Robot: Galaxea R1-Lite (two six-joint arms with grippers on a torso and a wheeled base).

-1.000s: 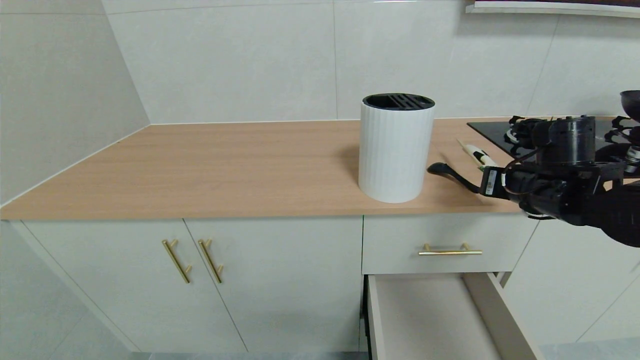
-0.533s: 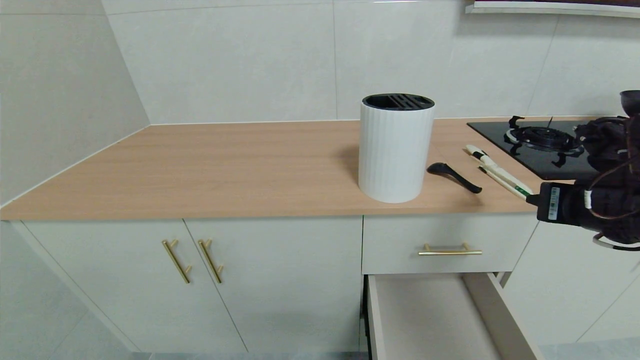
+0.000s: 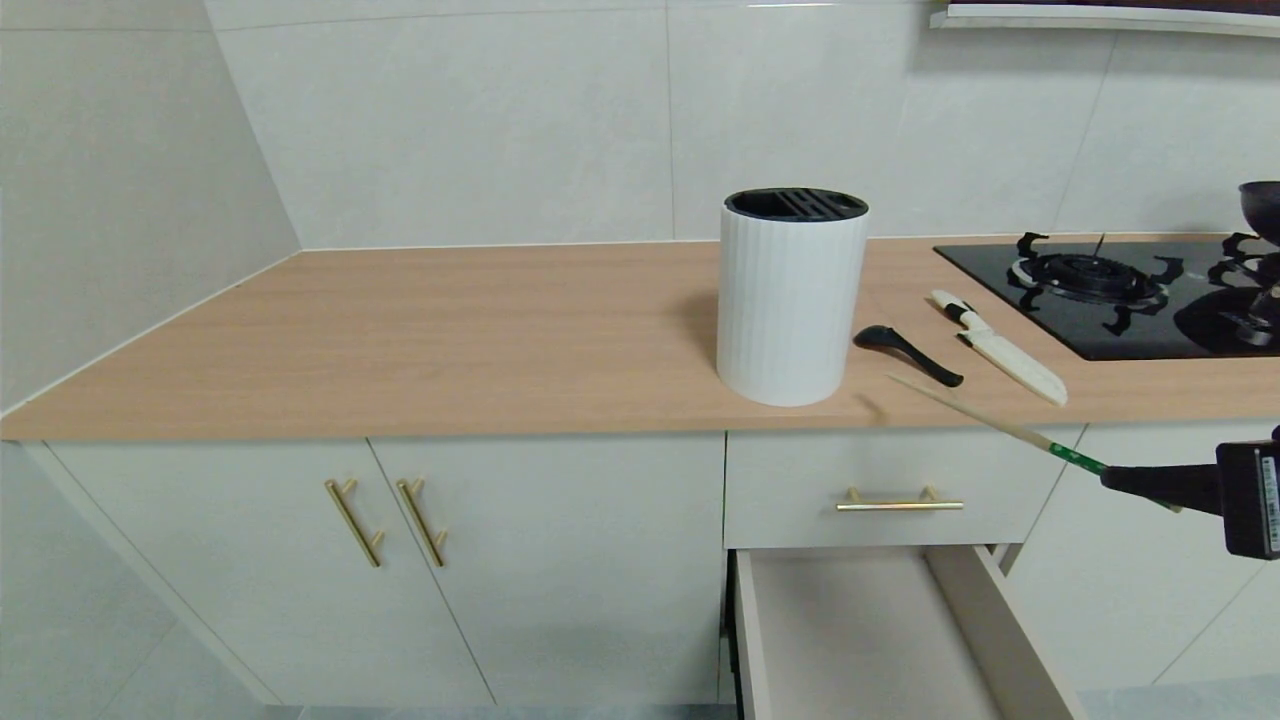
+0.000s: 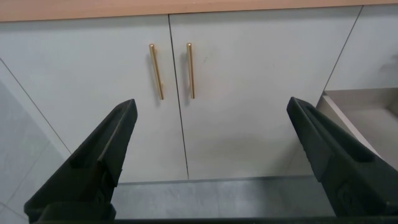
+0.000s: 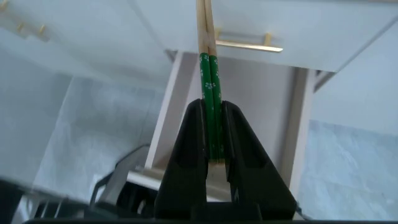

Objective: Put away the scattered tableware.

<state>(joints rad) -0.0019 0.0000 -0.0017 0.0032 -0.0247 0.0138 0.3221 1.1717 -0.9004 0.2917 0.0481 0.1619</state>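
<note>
Chopsticks (image 3: 985, 418) with green ends are clamped in the right gripper (image 3: 1112, 478), off the counter (image 3: 450, 340) edge to the right of the holder (image 3: 792, 300), tips pointing toward it. Spoon (image 3: 905, 353) and knife (image 3: 1000, 347) lie right of the holder. The left gripper (image 4: 210, 109) is spread wide.

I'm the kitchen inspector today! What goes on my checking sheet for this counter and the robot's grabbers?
Surface: wooden countertop, level.
Job's things: chopsticks held off the counter's front edge, near the open drawer; black spoon and knife lie on the counter, to the right of the white holder.
Clutter: nothing seen.
Grippers: right gripper shut on the chopsticks' green ends; left gripper open, empty, facing the cabinet doors.
Cables: nothing seen.
Surroundings: gas stove at the right, tiled wall behind.
</note>
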